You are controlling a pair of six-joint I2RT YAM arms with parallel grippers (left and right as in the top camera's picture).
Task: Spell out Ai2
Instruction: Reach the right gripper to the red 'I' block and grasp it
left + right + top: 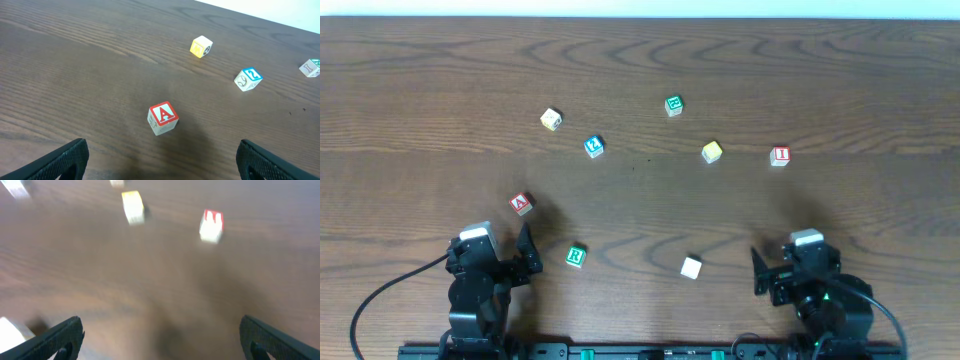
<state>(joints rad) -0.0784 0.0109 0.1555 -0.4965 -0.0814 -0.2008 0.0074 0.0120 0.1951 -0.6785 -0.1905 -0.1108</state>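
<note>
A red "A" block [522, 204] lies at the left front; in the left wrist view [163, 118] it sits just ahead of my open, empty left gripper [160, 162]. A blue "2" block [594, 147] lies farther back, also in the left wrist view [248, 79]. A red "I" block [780, 155] lies at the right, blurred in the right wrist view [211, 225]. My left gripper [525, 255] and right gripper [767, 275] are both near the front edge. The right gripper [160, 340] is open and empty.
A green "R" block [576, 256] lies by the left gripper. A white block [691, 266] lies front centre. A yellow block [712, 151], a green block [673, 105] and a cream-and-yellow block [552, 119] lie across the back.
</note>
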